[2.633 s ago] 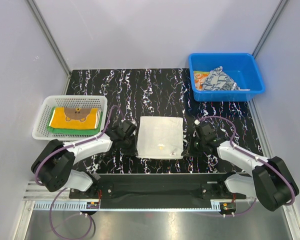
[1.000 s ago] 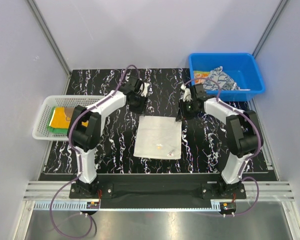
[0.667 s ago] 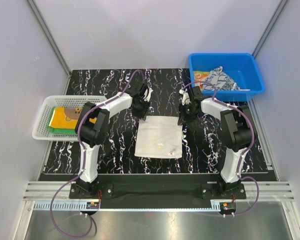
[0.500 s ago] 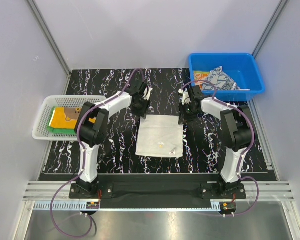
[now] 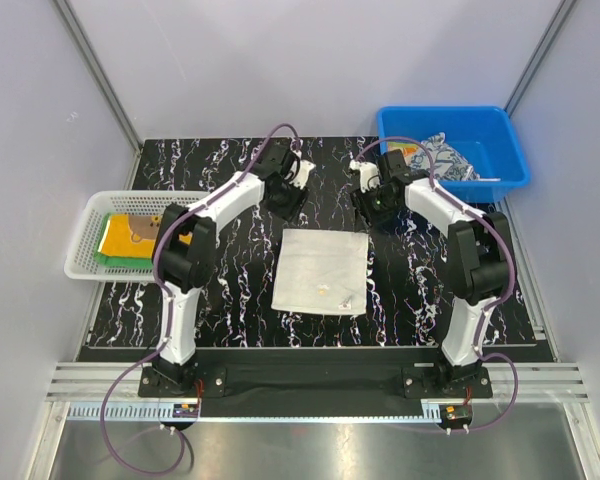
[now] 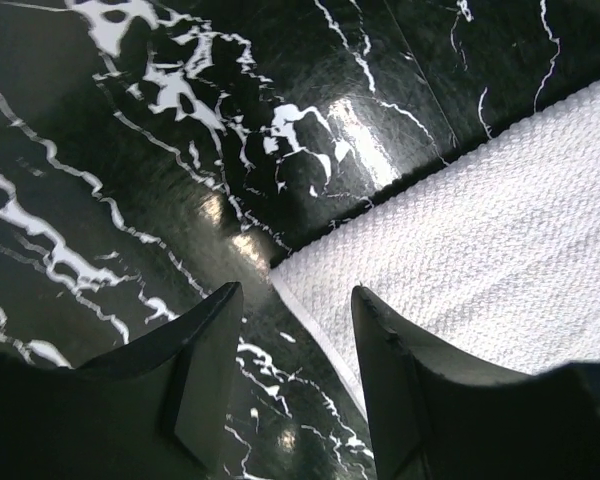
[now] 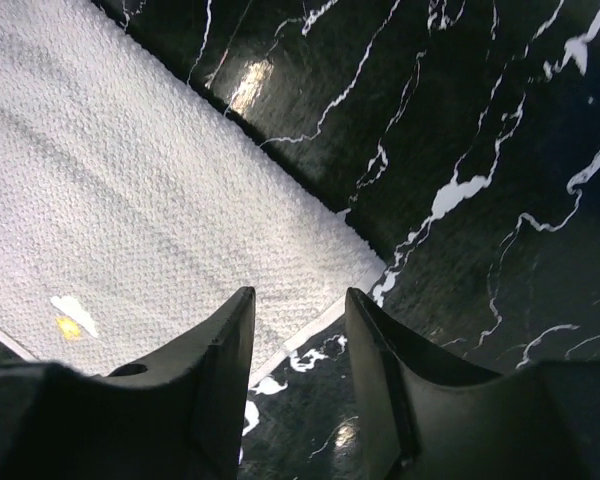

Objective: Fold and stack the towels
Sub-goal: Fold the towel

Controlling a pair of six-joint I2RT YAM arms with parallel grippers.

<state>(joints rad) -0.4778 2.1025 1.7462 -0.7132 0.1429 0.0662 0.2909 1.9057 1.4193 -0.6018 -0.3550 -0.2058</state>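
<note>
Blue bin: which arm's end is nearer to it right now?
Right. The right arm ends just left of the blue bin; the left arm ends farther left, near the white towel's far-left corner.

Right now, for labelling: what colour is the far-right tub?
The tub is blue; top external view shows it.

This is looking like a robotics lab booth: pale wall panels (image 5: 310, 60) in aluminium struts (image 5: 98, 75) are closing in a black, white-veined marble-look tabletop (image 5: 230, 290), and two white-and-black robot arms (image 5: 225, 200) are sitting bolted to a slotted metal rail (image 5: 320, 412) (purple cables (image 5: 101, 430) trailing).
</note>
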